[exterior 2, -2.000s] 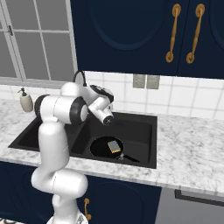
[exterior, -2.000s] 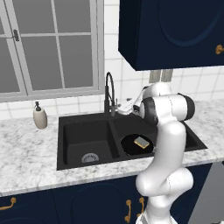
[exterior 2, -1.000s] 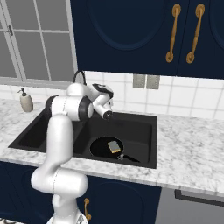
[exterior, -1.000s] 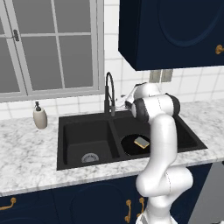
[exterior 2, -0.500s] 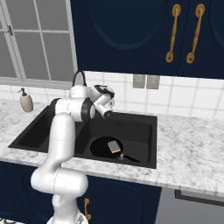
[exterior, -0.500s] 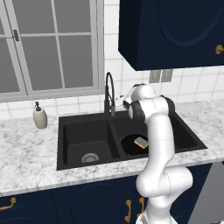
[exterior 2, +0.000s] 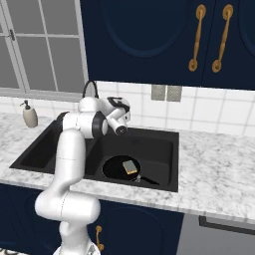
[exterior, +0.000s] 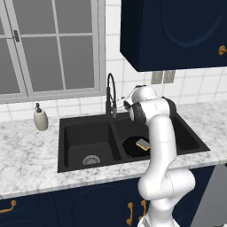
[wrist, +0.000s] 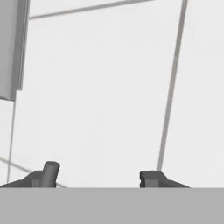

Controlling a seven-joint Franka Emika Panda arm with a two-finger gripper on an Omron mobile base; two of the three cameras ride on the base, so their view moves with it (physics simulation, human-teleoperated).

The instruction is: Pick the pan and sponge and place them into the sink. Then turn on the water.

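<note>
with pan (exterior 2: 122,168) and sponge (exterior 2: 130,166) already in the sink (exterior 2: 164,137), the spread, empty fingers (wrist: 150,177) sit just right of the faucet (exterior: 110,94) at centre frame.

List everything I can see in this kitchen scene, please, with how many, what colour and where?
sink: one, matte black, two basins, set in the counter.
pan: one, black, in the sink basin nearer the arm, handle toward the front rim.
sponge: one, yellow with a grey-green face, lying in the pan.
faucet: one, dark, arched, behind the sink's divider.
soap dispenser: one, beige, on the counter under the window.
counter: one, white-grey marble.
window: one, grey frame, above the counter.
upper cabinets: dark navy, gold handles.
wall outlets: two, grey, on the white tiles.
robot arm: one, white.
gripper: one, dark fingers apart, beside the faucet, facing the tiled wall.
</note>
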